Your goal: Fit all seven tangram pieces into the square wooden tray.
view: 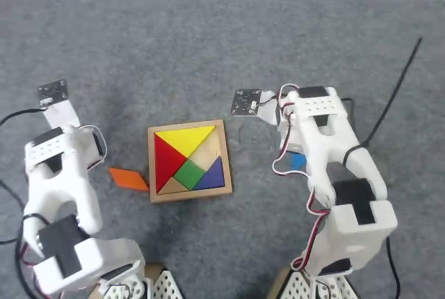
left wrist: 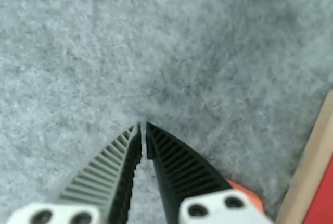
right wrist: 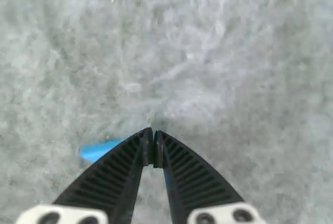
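The square wooden tray (view: 224, 156) lies mid-table holding a yellow triangle (view: 184, 139), a red triangle (view: 165, 160), a green square (view: 188, 172) and a purple triangle (view: 212, 174); bare wood shows in one gap. An orange piece (view: 128, 178) lies flat on the felt just left of the tray, beside the left arm (view: 59, 174). A blue piece (view: 297, 162) lies partly under the right arm (view: 327, 146). My left gripper (left wrist: 141, 126) is shut and empty over bare felt, the orange piece (left wrist: 251, 194) behind one finger. My right gripper (right wrist: 152, 133) is shut and empty, the blue piece (right wrist: 101, 149) beside it.
Grey felt covers the table. The tray's edge (left wrist: 307, 172) runs along the side of the left wrist view. A black cable (view: 396, 90) trails off to the far right. Open felt stretches behind the tray and arms.
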Controlling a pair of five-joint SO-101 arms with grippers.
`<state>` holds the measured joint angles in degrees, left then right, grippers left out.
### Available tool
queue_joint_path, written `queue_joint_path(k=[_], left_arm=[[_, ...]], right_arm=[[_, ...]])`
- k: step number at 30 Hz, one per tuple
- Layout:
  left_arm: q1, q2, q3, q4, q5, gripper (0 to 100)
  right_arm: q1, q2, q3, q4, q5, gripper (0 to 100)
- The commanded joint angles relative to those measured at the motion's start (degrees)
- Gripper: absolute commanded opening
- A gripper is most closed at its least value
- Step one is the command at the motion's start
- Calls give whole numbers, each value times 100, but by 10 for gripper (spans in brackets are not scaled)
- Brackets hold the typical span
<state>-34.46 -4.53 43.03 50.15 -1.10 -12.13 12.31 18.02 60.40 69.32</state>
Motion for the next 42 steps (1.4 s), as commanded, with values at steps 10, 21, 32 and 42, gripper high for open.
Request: queue_joint_path(k=[10, 21, 32, 42], left_arm=[[510, -3209, 2378, -1521, -440, 15], [536, -3868, 2835, -1670, -457, 16], [536, -3895, 2835, -1653, -457, 16], [536, -3903, 2835, -1653, -457, 16]], right_arm=[[840, 189, -167, -163, -79, 9], [1736, 189, -167, 769, 79, 9], [1490, 48, 141, 1578, 185, 9], [1332, -1710, 378, 1481, -1319, 72]])
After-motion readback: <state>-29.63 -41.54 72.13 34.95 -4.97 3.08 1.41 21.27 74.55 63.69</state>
